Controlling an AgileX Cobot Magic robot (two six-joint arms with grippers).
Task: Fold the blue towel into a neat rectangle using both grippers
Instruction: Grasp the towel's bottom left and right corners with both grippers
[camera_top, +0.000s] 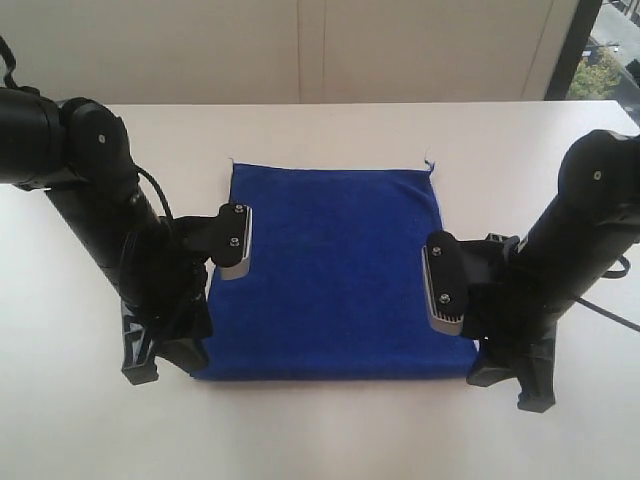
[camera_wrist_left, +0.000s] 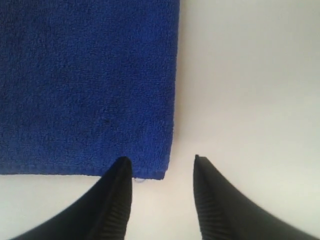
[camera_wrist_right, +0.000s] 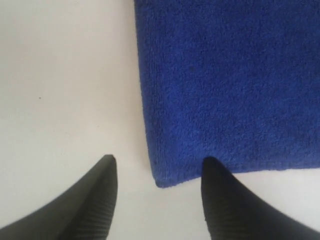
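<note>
On the white table (camera_top: 320, 430), centre of the workspace: blue towel (camera_top: 335, 270) lying flat, roughly square outline, edges fairly straight, a few loose threads at the far corners. It looks thick at the near edge, so possibly already doubled, but I can't confirm layers.

Left gripper (camera_wrist_left: 161, 159): jaws spread, nothing between them but the towel's near-left corner (camera_wrist_left: 165, 172). Inner finger (camera_wrist_left: 117, 200) sits at the near hem and the outer finger (camera_wrist_left: 215, 205) is over bare table. Tiny pale speck under that corner, maybe a label; too small to tell.

Right gripper (camera_wrist_right: 160, 159): same setup mirrored. Jaws apart and empty, straddling the near-right corner (camera_wrist_right: 160, 180), with one finger (camera_wrist_right: 225, 205) at the hem and the other (camera_wrist_right: 90, 200) off the cloth.

The exterior view puts both arms low at the near corners, wrists angled inward. Whether the tips touch the table, I can't tell.

My read on the step: pre-grasp for a fold, with no corner pinched yet.

Next move needs:
- both jaws to close on their corners together, catching every layer and not just the top one
- even lift on both sides so the near hem stays straight
- carry toward the far edge, land corner on corner

Risk as I see it: terry is soft, so a shallow bite slips out mid-carry. A bite that differs left vs right would skew the fold.
</note>
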